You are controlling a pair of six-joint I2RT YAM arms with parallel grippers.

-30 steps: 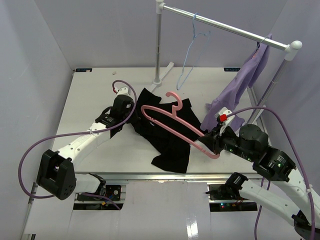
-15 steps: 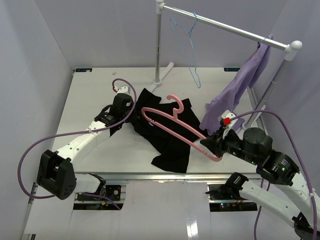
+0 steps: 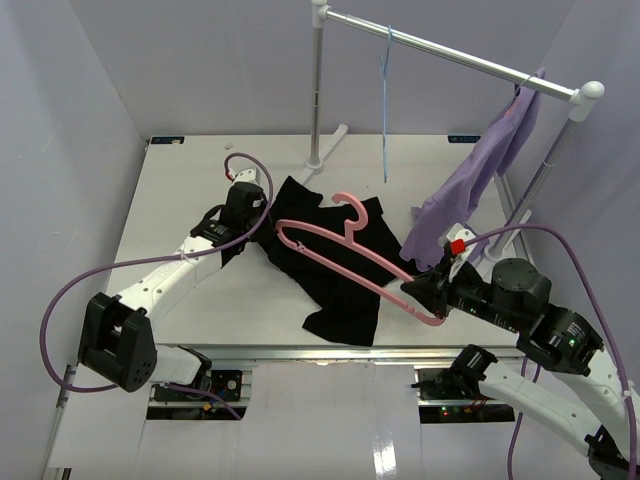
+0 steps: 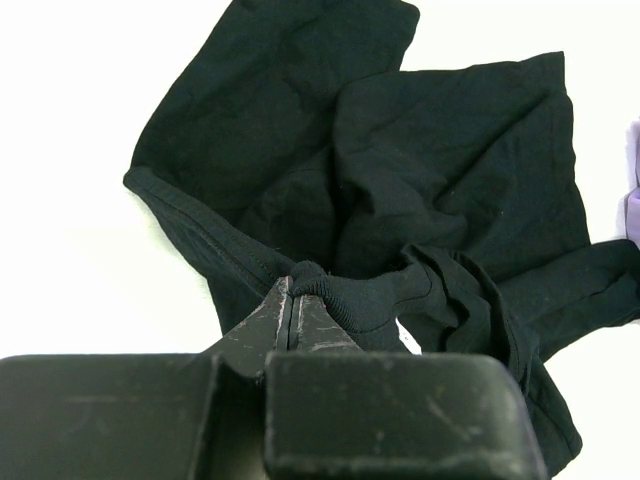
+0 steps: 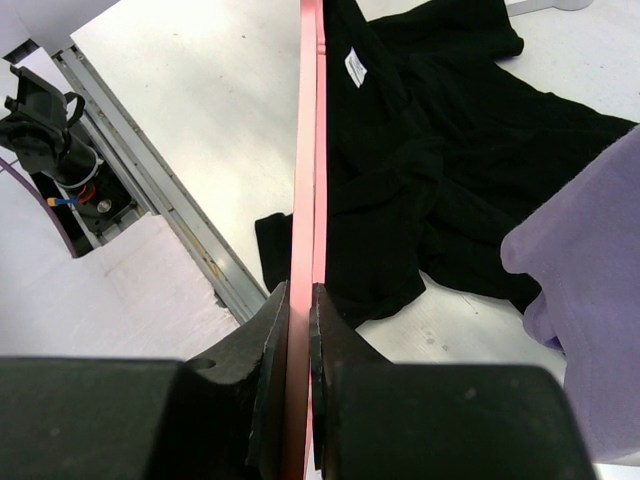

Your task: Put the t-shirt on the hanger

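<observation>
The black t-shirt (image 3: pixel 335 265) lies crumpled on the white table, also seen in the left wrist view (image 4: pixel 420 160) and the right wrist view (image 5: pixel 440 150). My left gripper (image 3: pixel 243 222) is shut on a ribbed edge of the t-shirt at its left side, with the pinched fold at the fingertips (image 4: pixel 295 290). The pink hanger (image 3: pixel 345 250) is held above the t-shirt, hook toward the far side. My right gripper (image 3: pixel 428 292) is shut on the hanger's right arm end (image 5: pixel 308 180).
A clothes rail (image 3: pixel 450 50) stands at the back with a thin light-blue wire hanger (image 3: pixel 384 90) and a lavender garment (image 3: pixel 480 170) hanging on it, close to my right arm. The table's front edge rail (image 3: pixel 330 350) runs just below the t-shirt.
</observation>
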